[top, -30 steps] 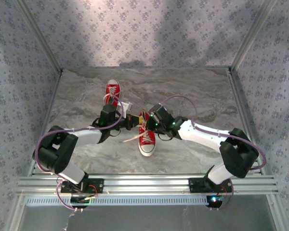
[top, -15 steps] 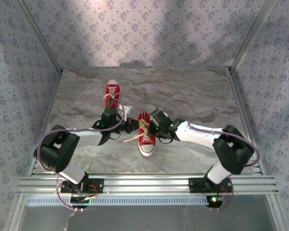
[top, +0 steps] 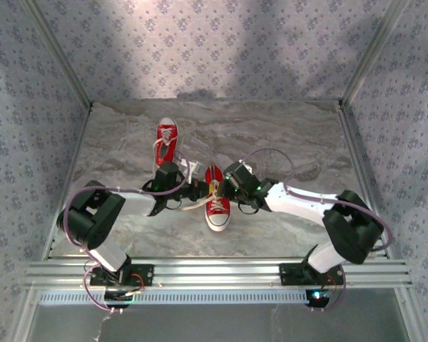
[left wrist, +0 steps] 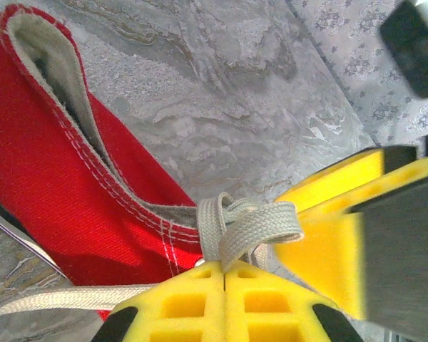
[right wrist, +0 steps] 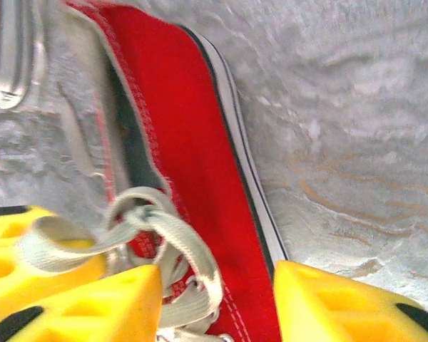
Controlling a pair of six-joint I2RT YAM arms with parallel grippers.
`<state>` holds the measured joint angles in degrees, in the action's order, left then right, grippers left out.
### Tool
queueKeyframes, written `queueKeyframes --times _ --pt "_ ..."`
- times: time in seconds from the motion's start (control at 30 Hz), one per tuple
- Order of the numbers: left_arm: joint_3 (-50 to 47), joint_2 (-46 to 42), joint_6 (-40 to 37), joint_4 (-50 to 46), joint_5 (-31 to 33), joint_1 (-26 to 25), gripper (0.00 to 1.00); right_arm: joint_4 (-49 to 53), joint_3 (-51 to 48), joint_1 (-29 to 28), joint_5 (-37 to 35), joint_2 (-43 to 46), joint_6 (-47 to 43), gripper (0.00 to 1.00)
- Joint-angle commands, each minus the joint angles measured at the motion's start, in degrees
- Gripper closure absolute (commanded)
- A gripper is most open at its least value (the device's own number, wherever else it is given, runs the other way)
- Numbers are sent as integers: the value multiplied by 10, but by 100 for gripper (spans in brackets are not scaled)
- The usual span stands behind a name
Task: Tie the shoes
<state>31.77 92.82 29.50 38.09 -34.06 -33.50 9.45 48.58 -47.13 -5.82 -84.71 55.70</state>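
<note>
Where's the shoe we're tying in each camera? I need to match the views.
Top external: near shoe, picture centre, toe toward the bottom edge.
Left wrist: left half, red canvas side and collar.
Right wrist: centre, running top to bottom.
Shared landmark: its white lace loop.

Soft light from above falls on my worktop; broad shadows lie on the wall behind it, and the rail at its near edge glares. My right wrist picture smears the shoe.
</note>
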Motion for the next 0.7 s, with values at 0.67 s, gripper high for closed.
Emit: queueKeyframes --times 0.67 --pt "-2 1 7 31 3 0 100 -70 0 1 57 -22 22 80"
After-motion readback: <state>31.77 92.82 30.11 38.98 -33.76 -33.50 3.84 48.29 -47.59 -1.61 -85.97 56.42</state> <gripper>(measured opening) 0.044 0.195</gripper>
